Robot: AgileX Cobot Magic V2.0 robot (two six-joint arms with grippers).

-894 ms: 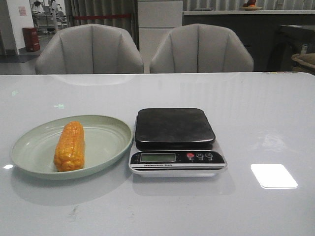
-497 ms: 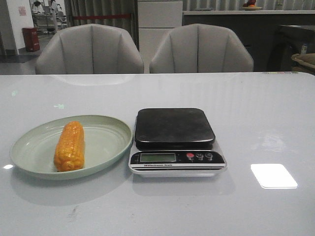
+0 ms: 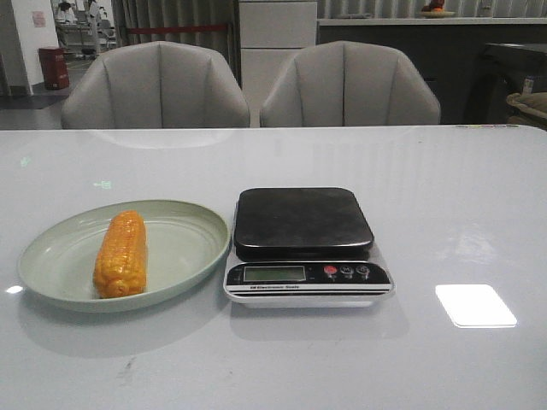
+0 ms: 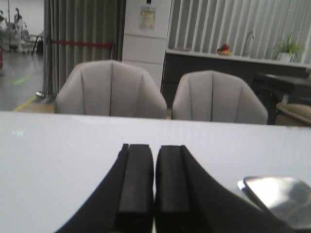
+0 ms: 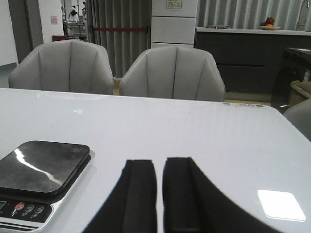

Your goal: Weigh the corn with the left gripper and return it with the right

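Nothing started — corn [image 3: 120,254] on plate [image 3: 184,248], scale [image 3: 303,243] bare. Left gripper [image 4: 154,194] slightly open, right gripper [image 5: 159,196] nearly closed, both empty — you open left, reach corn.

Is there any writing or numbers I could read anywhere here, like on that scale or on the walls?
Scale: a strip of print under its display, too small and blurred to read; the display shows no digits.
Pink sheet on the far wall: blurred, unreadable.
Paper notice on the white cabinet: too blurred to read.
Corn and plate: no text.
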